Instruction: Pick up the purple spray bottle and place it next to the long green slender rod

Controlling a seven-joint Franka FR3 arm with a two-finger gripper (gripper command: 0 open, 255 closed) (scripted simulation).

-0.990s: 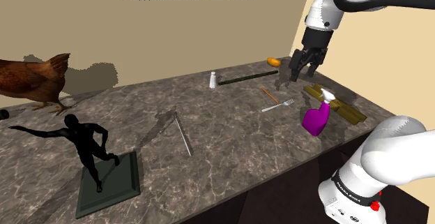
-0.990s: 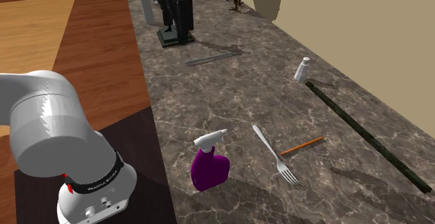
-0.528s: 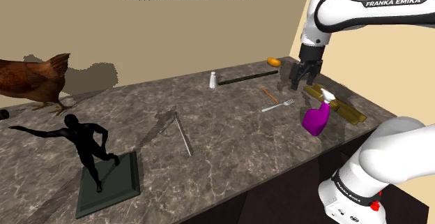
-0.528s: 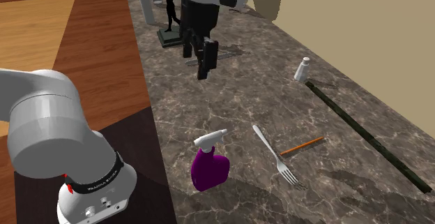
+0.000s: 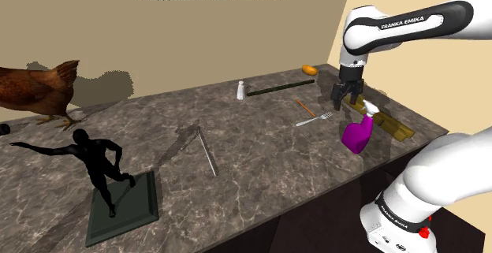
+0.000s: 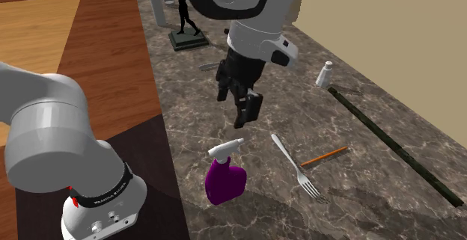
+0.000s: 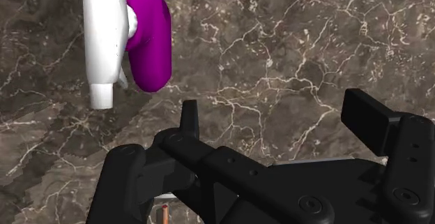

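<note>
On the dark marbled counter, purple spray bottle near the claw, outside its parted fingers, untouched.

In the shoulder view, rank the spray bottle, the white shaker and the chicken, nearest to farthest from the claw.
1. Spray bottle: close beside the claw.
2. White shaker: off toward the shoulder view's left.
3. Chicken: at the shoulder view's far left.

You'll find the spray bottle on the counter by its edge — the fork lies just beside it, and the rod lies well past the fork.
</note>
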